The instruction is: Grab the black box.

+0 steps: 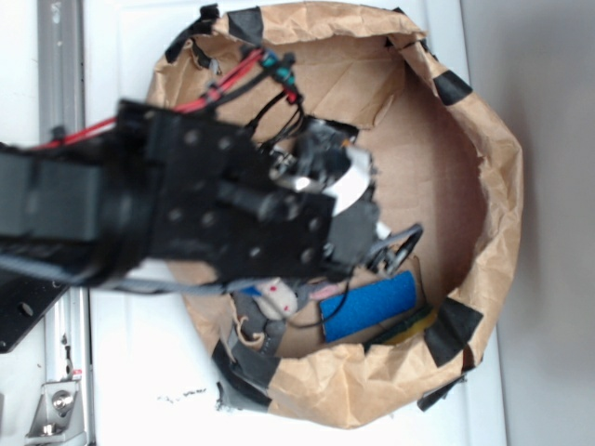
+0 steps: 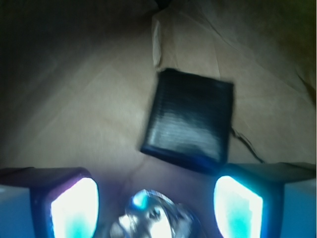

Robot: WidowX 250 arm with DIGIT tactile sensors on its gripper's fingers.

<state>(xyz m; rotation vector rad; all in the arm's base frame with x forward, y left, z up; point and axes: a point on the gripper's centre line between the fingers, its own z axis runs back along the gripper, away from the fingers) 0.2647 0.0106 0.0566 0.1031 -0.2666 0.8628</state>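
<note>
Fingertips (image 2: 74, 206) of your end effector (image 2: 156, 203) glowed pale blue at the bottom corners of the wrist view, set wide apart with nothing between them, so it stood open. Between them, lowest in that frame, sat a shiny crumpled silver thing (image 2: 151, 218), too blurred to name. Just beyond lay the black box (image 2: 190, 119) flat on brown paper, turned slightly askew, its near corner close to your right-hand fingertip; whether they touched you could not tell. On the left of the box you had bare paper floor; behind it the paper rose in creased folds.

From the exterior view you could see just an edge of the box: the black arm (image 1: 186, 200) and its red wires (image 1: 232, 79) covered the middle of the paper basin (image 1: 493, 204). That view gave you what the wrist camera missed. The basin's crumpled wall ringed the whole workspace, patched with black tape (image 1: 451, 330) along the rim, and stood on a white table (image 1: 139, 372). Inside, against the lower wall, lay a blue block (image 1: 372, 307) with a yellow-and-dark object (image 1: 409, 327) just beside it, and some small mixed objects (image 1: 265, 311) to the left, partly hidden by the arm. The right part of the basin floor was bare.
</note>
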